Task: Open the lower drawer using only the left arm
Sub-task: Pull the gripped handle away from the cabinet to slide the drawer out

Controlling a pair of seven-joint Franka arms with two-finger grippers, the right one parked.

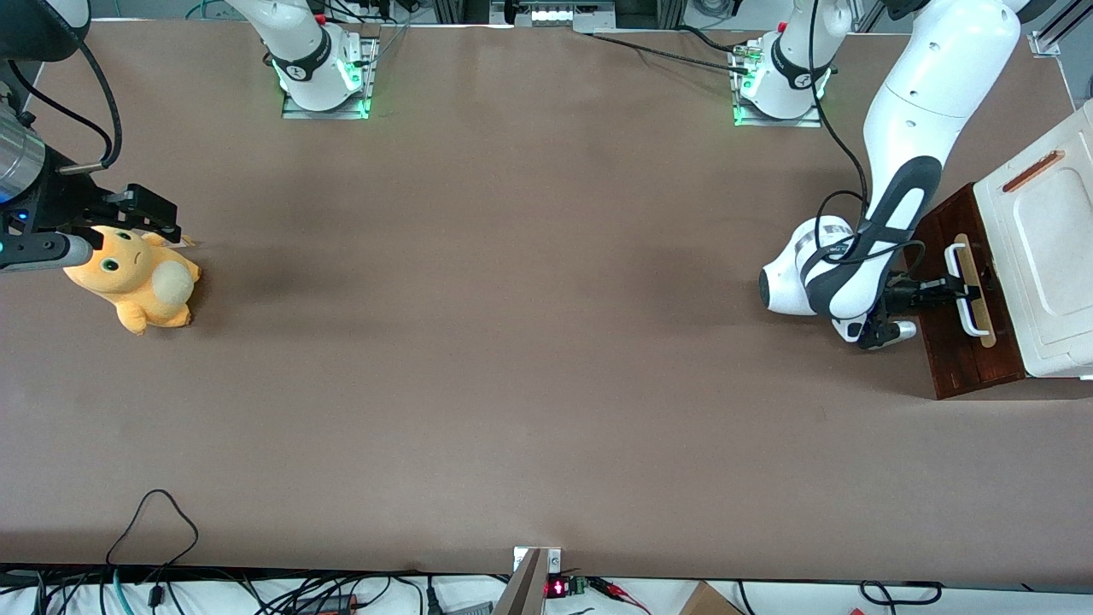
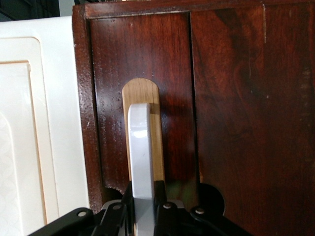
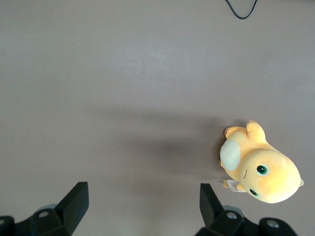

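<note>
**Brown-topped bench under even light**

A wide table covered in a matte brown sheet [image 1: 512,384] fills the front view, evenly lit with only soft shadows. At the top edge of the frame, two metal mounting plates [image 1: 327,109] glow green along their rims, with aluminium framing [image 1: 546,13] between them. Loose black cables [image 1: 154,521] loop along the bottom edge, where a small board with a red lit display [image 1: 557,587] sits at centre. A white moulded cabinet [image 1: 1046,248] stands toward the working arm's end of the table.
</note>
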